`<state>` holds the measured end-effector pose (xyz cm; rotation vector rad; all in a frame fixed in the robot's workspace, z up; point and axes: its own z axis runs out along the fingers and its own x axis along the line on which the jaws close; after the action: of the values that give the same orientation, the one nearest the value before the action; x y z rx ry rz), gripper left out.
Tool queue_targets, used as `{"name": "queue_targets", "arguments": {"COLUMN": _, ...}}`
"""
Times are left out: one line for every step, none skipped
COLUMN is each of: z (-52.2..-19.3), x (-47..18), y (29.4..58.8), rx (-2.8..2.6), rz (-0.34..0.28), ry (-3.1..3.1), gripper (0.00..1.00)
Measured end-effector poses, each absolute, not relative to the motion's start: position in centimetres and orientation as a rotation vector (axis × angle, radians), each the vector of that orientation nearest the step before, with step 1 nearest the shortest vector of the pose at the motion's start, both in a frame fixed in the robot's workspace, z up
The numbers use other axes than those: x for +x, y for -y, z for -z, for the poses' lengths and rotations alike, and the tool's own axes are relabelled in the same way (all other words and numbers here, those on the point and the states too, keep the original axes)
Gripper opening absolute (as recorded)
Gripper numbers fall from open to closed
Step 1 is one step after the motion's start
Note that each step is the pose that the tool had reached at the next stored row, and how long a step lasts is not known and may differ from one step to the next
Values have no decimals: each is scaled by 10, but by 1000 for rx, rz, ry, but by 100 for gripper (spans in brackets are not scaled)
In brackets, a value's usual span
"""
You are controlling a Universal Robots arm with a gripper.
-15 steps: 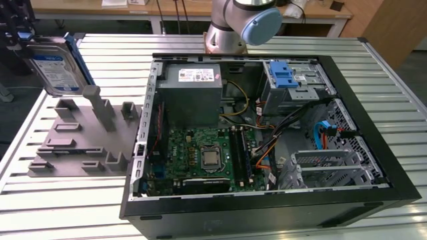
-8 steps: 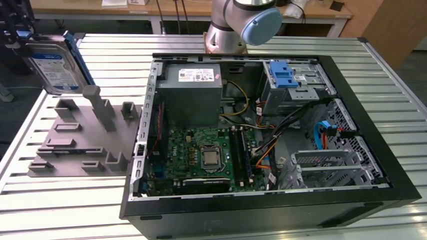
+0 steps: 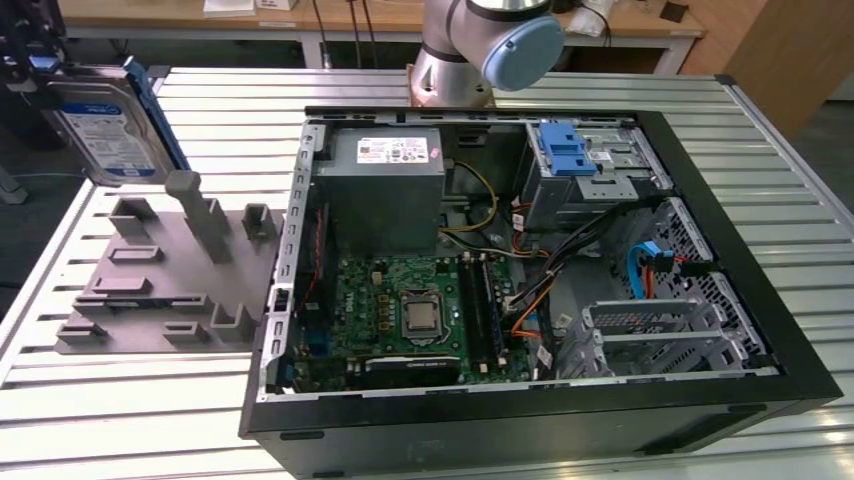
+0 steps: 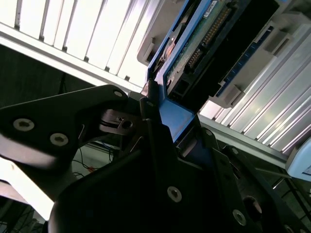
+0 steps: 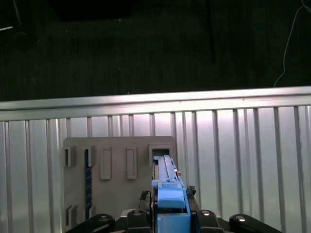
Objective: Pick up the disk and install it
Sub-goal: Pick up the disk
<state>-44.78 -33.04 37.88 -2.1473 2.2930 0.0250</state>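
The hand (image 3: pixel 38 72) is clamped on the disk (image 3: pixel 118 125) and holds it upright in the air at the exterior view's left. Below it is the grey holder block (image 3: pixel 167 270) on the slatted metal surface (image 3: pixel 120 420). In the second wrist view its fingers (image 4: pixel 151 121) pinch the blue carrier bracket (image 4: pixel 177 119). The open computer case (image 3: pixel 534 250) lies well apart from the disk, toward the exterior view's right.

Open black computer case (image 3: pixel 534 425) lies on slatted surface (image 3: pixel 134 410); green motherboard (image 3: pixel 387 290), grey power supply (image 3: pixel 387 195) inside. Grey slotted fixture (image 3: pixel 147 290) just beside.
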Motion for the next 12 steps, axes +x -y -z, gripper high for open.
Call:
{"name": "queue_targets", "arguments": {"z": -379, "x": -448, "y": 330, "rx": -2147, "rz": -25, "ry": -2293, "gripper": 36}}
{"name": "queue_targets", "arguments": {"z": -380, "x": -448, "y": 330, "rx": -2147, "rz": -25, "ry": -2293, "gripper": 36}}
{"name": "queue_targets", "arguments": {"z": -381, "x": -448, "y": 330, "rx": -2147, "rz": -25, "ry": -2293, "gripper": 36}}
{"name": "queue_targets", "arguments": {"z": -381, "x": -448, "y": 330, "rx": -2147, "rz": -25, "ry": -2293, "gripper": 36}}
{"name": "queue_targets", "arguments": {"z": -382, "x": -448, "y": 330, "rx": -2147, "rz": -25, "ry": -2293, "gripper": 36}}
{"name": "queue_targets", "arguments": {"z": -382, "x": -448, "y": 330, "rx": -2147, "rz": -25, "ry": -2293, "gripper": 36}}
{"name": "queue_targets", "arguments": {"z": -383, "x": -448, "y": 330, "rx": -2147, "rz": -25, "ry": -2293, "gripper": 36}}
{"name": "queue_targets", "arguments": {"z": -383, "x": -448, "y": 330, "rx": -2147, "rz": -25, "ry": -2293, "gripper": 36}}
{"name": "queue_targets", "arguments": {"z": -384, "x": -448, "y": 330, "rx": -2147, "rz": -25, "ry": -2293, "gripper": 36}}
{"name": "queue_targets", "arguments": {"z": -384, "x": -448, "y": 330, "rx": -2147, "rz": -25, "ry": -2293, "gripper": 36}}
{"name": "queue_targets", "arguments": {"z": -385, "x": -448, "y": 330, "rx": -2147, "rz": -25, "ry": -2293, "gripper": 36}}
{"name": "queue_targets", "arguments": {"z": -385, "x": -448, "y": 330, "rx": -2147, "rz": -25, "ry": -2293, "gripper": 36}}
